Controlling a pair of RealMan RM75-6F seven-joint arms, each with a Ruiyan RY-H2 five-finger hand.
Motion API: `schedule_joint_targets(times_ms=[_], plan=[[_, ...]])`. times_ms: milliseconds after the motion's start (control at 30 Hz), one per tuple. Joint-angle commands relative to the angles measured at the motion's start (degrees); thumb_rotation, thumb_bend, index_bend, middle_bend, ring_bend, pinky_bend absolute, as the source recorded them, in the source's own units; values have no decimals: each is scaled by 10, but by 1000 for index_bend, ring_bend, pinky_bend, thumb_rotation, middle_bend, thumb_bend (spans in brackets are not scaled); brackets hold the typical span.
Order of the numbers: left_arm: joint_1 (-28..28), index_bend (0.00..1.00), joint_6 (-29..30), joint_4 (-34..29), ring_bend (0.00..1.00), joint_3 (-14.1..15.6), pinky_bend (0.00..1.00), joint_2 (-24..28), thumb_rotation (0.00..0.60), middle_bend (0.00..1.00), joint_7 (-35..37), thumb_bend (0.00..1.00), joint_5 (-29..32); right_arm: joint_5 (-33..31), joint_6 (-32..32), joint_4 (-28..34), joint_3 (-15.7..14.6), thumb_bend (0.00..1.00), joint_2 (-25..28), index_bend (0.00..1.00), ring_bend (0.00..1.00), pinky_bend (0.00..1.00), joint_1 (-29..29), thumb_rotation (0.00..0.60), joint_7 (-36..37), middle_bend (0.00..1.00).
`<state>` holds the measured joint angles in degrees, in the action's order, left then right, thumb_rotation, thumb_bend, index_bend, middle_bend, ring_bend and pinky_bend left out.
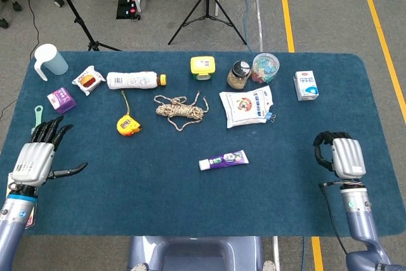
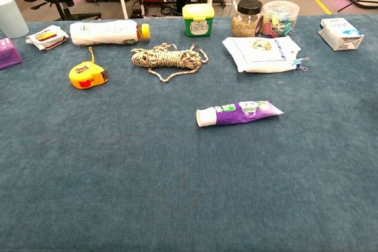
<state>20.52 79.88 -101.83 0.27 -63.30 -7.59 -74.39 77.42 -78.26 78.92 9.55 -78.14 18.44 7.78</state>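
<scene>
1. The left hand (image 1: pixel 37 160) is seen at the 8 o'clock edge of the blue table (image 1: pixel 158 201). Its fingers are spread wide and nothing is held.
2. A green brush (image 1: pixel 37 116) is partly hidden just above those fingers, at 12 o'clock from the hand.
3. The right hand (image 1: pixel 342 157) is seen near the 4 o'clock edge of the table. Its fingers are curled in and nothing is held.
4. A purple tube (image 1: pixel 222 158) is laid flat near the middle of the table, well apart from both hands. The white cap end is pointed to 9 o'clock.
5. A yellow tape measure (image 1: pixel 126 124) is found at 10 o'clock from the tube.
6. A coil of rope (image 1: pixel 180 110) is found at 11 o'clock from the tube.
7. A white bag (image 1: pixel 248 106) is laid at 1 o'clock from the tube.
8. No hand is seen in the chest view.
</scene>
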Motion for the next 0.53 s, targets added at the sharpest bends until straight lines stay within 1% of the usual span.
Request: schedule_joint_targets(times_ms=[33,300,533], plan=[[-23,100,30,12,0,7,39,-7,247,13,10,84,-24,2,-12,5,-6,532,5,635,493,360,-13,600,-2,529],[-63,92,63,14,0,23,39,-12,246,13,6,84,-64,8,-31,21,-25,532,21,628,484,360,-49,600,-2,529],[-72,90,58,16,0,19,39,-20,248,13,3,84,-74,4,-32,26,-23,531,26,632,484,360,-59,600,1,529]])
